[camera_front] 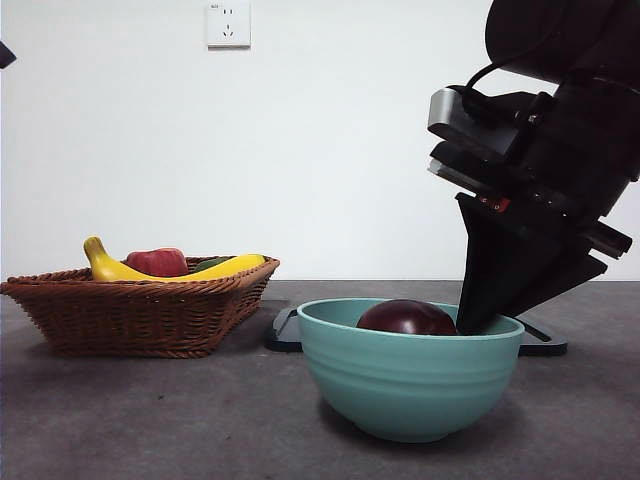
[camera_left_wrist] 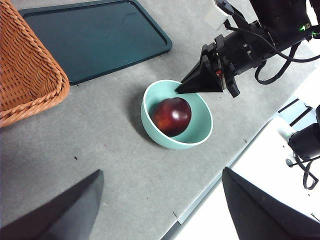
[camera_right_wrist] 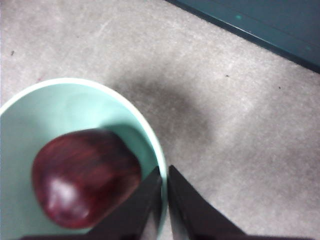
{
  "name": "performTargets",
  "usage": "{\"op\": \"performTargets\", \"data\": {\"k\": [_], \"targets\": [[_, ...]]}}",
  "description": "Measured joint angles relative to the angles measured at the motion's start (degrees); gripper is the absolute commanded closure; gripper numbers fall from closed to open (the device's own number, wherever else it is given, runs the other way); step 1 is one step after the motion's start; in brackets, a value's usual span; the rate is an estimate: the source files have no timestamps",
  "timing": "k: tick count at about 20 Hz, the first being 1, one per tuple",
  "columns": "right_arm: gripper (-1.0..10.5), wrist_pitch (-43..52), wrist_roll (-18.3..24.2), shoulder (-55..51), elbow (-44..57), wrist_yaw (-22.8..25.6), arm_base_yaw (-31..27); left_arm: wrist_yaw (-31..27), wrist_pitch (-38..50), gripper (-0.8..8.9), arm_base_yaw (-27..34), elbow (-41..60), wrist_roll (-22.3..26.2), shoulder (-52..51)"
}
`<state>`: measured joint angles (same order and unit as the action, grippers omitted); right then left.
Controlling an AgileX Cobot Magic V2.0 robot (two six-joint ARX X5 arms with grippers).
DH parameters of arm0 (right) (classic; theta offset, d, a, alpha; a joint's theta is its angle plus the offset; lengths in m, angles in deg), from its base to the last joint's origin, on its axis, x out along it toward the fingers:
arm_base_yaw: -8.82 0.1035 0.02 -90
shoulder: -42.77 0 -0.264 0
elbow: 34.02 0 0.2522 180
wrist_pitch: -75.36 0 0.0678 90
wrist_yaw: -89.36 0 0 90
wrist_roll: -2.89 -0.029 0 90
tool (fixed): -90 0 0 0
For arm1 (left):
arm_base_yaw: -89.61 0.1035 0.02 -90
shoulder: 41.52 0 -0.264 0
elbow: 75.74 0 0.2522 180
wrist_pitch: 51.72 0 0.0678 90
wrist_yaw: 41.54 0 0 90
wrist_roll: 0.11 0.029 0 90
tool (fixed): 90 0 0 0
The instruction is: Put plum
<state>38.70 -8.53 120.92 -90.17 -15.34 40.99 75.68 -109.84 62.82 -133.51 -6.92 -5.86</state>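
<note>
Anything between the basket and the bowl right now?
Only bare grey table lies between the basket and the bowl, clearest in the left wrist view. The plum sits in the bowl, right gripper at its rim.

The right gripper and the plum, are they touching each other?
Cannot tell. In the right wrist view the nearly shut right gripper sits at the bowl's rim right beside the plum, but no view shows contact or a gap plainly.

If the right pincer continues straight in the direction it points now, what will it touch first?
Most likely the rim of the teal bowl: the right pincer, nearly shut, sits right at it. The plum lies just beside, though depth is unclear.
</note>
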Motion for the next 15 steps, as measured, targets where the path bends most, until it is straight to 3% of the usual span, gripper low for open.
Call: {"op": "performTargets", "data": {"k": [8,15], "targets": [[9.4,-2.08,-2.16,0.00,-6.58,0.17,-0.63,0.00,0.00,4.39,0.00,0.00,0.00,0.00],[9.4,-3.82,-2.34,4.46,-16.50,2.82,-6.62,0.00,0.00,4.39,-0.02,0.00,0.00,0.00]]}}
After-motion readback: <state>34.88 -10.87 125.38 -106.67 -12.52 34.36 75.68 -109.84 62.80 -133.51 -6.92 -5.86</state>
